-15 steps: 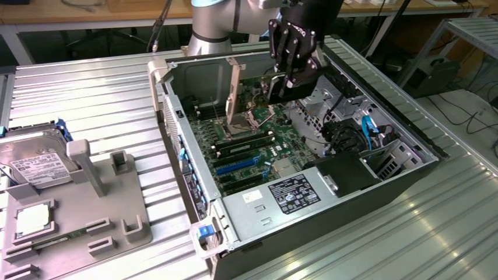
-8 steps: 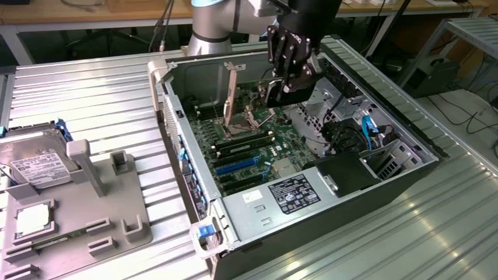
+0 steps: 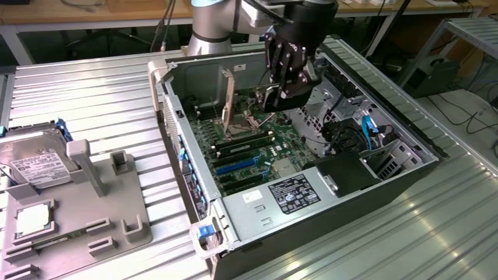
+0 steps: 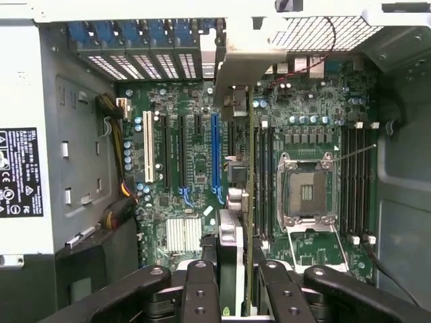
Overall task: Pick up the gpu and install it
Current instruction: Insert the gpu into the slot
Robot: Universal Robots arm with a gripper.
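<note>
One graphics card is pinched by the tool, whose black fingers press against its two flat sides. The card stands on edge inside the open computer case, well above the green motherboard. Its lower edge does not touch the board.

From the wrist view the card is seen edge-on, lying along the line between the blue slot and the black memory slots. Its silver end points toward the case's slotted rear wall. The open processor socket lies just beyond the memory slots, and a small finned heatsink sits on the other side of the blue slot.

A grey power supply with a black label fills the near end of the case.

The case lies on its side on a ribbed metal counter. At the exterior view's left, well apart from the case, a grey holder carries a hard drive with a white label and a square silver processor chip.
</note>
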